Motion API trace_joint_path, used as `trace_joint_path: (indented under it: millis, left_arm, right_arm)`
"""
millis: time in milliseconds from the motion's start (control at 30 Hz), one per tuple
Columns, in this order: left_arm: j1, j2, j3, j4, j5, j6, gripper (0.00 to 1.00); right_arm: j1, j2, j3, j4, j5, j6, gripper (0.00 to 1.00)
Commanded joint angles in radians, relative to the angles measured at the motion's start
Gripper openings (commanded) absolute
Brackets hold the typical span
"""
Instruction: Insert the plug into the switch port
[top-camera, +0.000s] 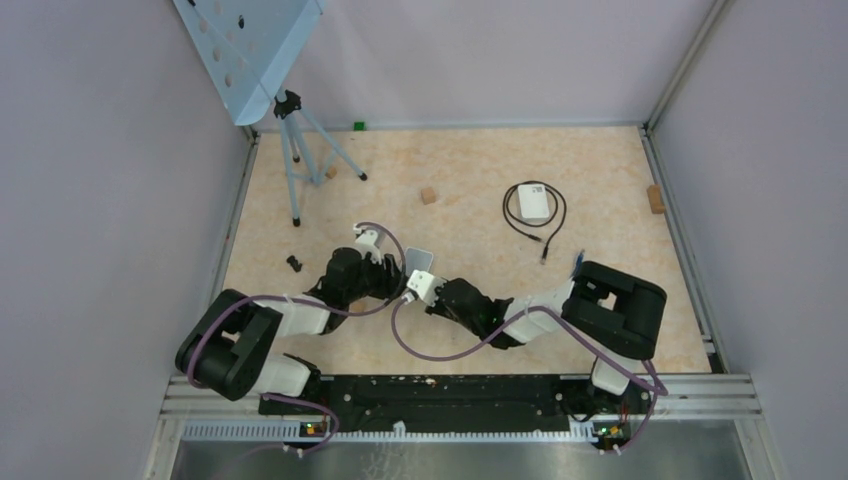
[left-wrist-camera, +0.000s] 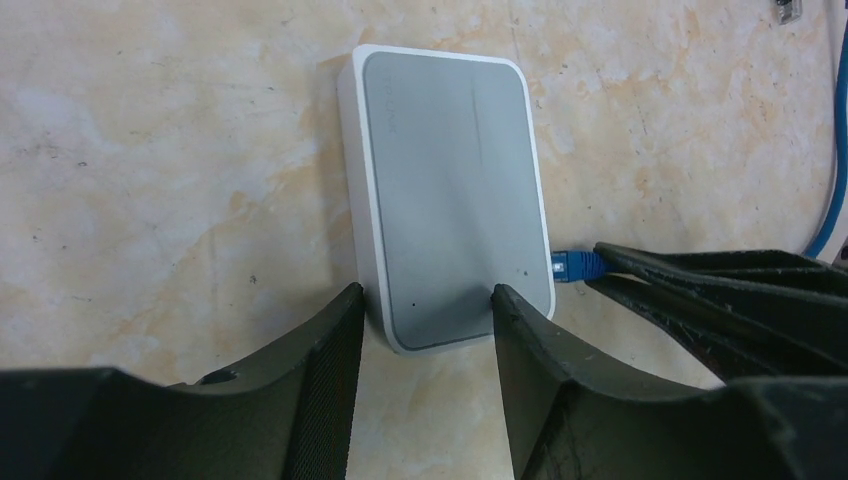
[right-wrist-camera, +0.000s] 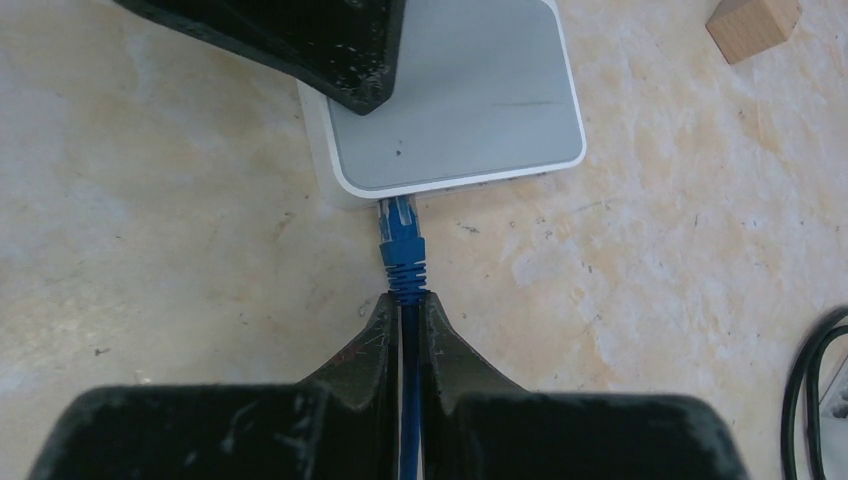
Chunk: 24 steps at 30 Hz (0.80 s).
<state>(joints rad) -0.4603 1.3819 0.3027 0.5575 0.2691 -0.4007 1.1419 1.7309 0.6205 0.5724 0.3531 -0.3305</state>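
Top view: marbled beige table (top-camera: 480, 160). Both arms reach in to the centre and meet at a small flat white plastic network switch with a grey top (top-camera: 421, 258), lying flat mid-table. A white adapter box with a looped black cable (top-camera: 532, 203) sits well apart, right and to the rear. A small wooden block (top-camera: 428, 195) lies behind the switch.

Left wrist view: the left gripper (left-wrist-camera: 425, 300) has its jaws apart, straddling the switch's near end. Can't tell if the pads touch its sides. A blue cable plug with a ribbed boot (left-wrist-camera: 575, 266) sits at the switch's right edge, tip against it. The other arm's black fingers (left-wrist-camera: 700, 285) are just behind the plug.

Right wrist view: the right gripper (right-wrist-camera: 407, 310) is clamped tight on the blue cable right behind the plug's boot. The plug's clear tip meets the switch's near edge; can't tell if it's seated in a port. A left finger (right-wrist-camera: 330, 50) overlaps the switch's far-left corner.
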Motion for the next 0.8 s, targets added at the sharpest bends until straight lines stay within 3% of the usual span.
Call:
trace_joint_path:
  millis: [0, 333, 767]
  left_arm:
    - [-0.039, 0.024, -0.046, 0.036, 0.186, -0.068, 0.54]
    - [-0.081, 0.042, -0.017, 0.056, 0.192, -0.015, 0.55]
    - [-0.122, 0.074, -0.002, 0.091, 0.263, 0.021, 0.55]
  right_arm:
    - [-0.011, 0.011, 0.099, 0.114, -0.098, 0.002, 0.0]
    - [-0.013, 0.023, 0.161, 0.045, -0.274, -0.133, 0.0]
    - [-0.042, 0.035, 0.174, 0.103, -0.297, -0.156, 0.0]
